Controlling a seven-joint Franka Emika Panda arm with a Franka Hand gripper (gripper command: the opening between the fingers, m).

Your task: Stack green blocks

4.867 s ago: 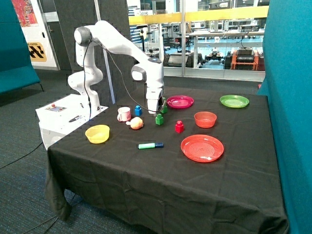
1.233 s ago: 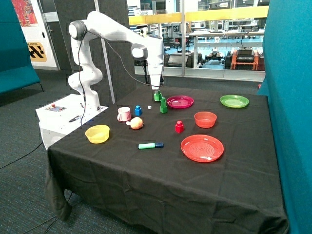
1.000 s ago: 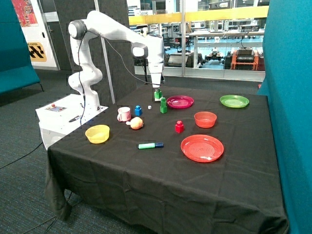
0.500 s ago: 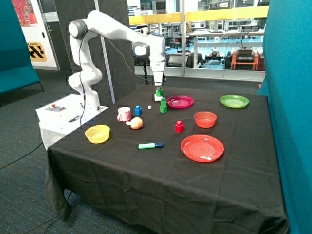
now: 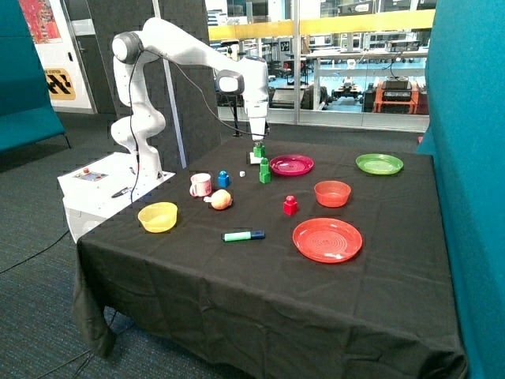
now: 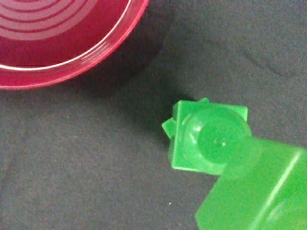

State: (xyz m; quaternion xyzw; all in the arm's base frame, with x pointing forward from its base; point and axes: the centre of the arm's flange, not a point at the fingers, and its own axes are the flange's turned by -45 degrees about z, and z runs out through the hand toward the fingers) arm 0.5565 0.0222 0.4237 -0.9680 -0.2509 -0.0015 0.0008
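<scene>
Tool (image 5: pixel 258 143) gripping green block (image 5: pixel 258 150)

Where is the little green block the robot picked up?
In the outside view, the small green plastic block hangs in the gripper, just above the two-block green stack beside the pink plate.

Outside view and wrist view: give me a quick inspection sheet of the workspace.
Surface: black tablecloth, flat.
Job's things: two green blocks stacked, slightly twisted, beside the pink plate; third green block in the air close above.
Clutter: mug, blue block, red block, marker, yellow bowl.
Gripper: shut on the third green block.
Cables: floor cable.
Surroundings: teal partition, glass wall.
</scene>
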